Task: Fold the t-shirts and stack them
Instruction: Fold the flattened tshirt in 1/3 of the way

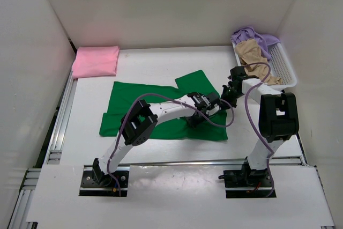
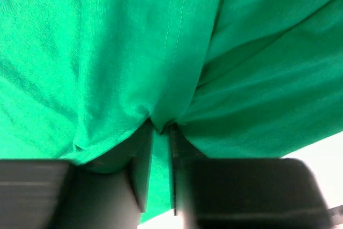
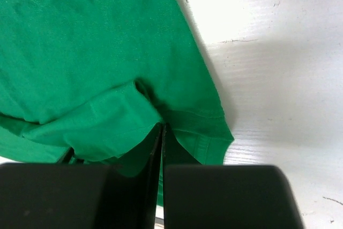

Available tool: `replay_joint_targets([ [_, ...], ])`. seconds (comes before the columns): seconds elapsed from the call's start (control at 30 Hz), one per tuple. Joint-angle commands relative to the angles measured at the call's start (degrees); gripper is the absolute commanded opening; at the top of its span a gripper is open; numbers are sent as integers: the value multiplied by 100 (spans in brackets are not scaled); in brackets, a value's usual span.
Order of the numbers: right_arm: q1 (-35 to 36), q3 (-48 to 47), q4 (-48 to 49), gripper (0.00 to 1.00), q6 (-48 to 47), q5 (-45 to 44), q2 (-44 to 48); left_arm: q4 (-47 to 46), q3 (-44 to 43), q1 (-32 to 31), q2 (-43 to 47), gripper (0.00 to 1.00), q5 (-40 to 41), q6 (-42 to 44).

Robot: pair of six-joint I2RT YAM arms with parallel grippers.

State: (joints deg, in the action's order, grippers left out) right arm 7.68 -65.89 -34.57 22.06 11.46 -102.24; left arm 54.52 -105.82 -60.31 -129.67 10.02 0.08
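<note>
Green t-shirt (image 1: 118, 100) flat on table (image 1: 161, 65); left claw (image 2: 161, 128), right claw (image 3: 162, 126) both pinching it.

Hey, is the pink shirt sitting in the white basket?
No, the pink shirt lies folded at the far left, away from the basket, which holds the tan shirt and the purple shirt.
</note>
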Motion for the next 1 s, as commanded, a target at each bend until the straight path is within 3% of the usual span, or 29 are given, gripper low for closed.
replay_joint_targets([
  [0.0, 5, -249, -173, 2, -44, -65, 292, 190, -167, 28, 381, 35, -8, -8],
  [0.23, 5, -424, -226, 0, -97, 75, 178, 129, -281, 28, 205, 39, -9, -8],
  [0.3, 5, -504, -226, 2, -97, 75, 117, 243, -395, 28, 205, 49, -9, -8],
  [0.33, 5, -600, -226, 17, -97, 75, 116, 243, -448, 28, 283, 63, -9, -8],
  [0.37, 5, -662, -296, 25, -97, 14, 3, 243, -448, 28, 345, 70, -9, -8],
  [0.43, 5, -864, -498, 44, -97, -83, -76, 435, -510, 151, 599, 76, -218, -8],
  [0.5, 5, -864, -621, 50, -97, -241, 27, 576, -562, 283, 863, 100, -639, -8],
  [0.53, 5, -760, -621, 52, -36, -311, 289, 716, -562, 379, 1238, 100, -790, -8],
  [0.67, 5, 109, -726, 72, 289, -689, 1397, 770, 542, 1387, 2540, 100, -932, -8],
  [0.77, 5, 1064, -867, 72, 623, -689, 2110, 709, 2088, 2170, 3557, 100, -521, -8],
  [0.8, 5, 1322, -868, 72, 711, -611, 2259, 613, 2831, 2791, 3754, 100, -423, -8],
  [0.97, 57, 2492, -578, 72, 1220, -207, 2946, 297, 4340, 4693, 4388, 100, 174, -8],
])
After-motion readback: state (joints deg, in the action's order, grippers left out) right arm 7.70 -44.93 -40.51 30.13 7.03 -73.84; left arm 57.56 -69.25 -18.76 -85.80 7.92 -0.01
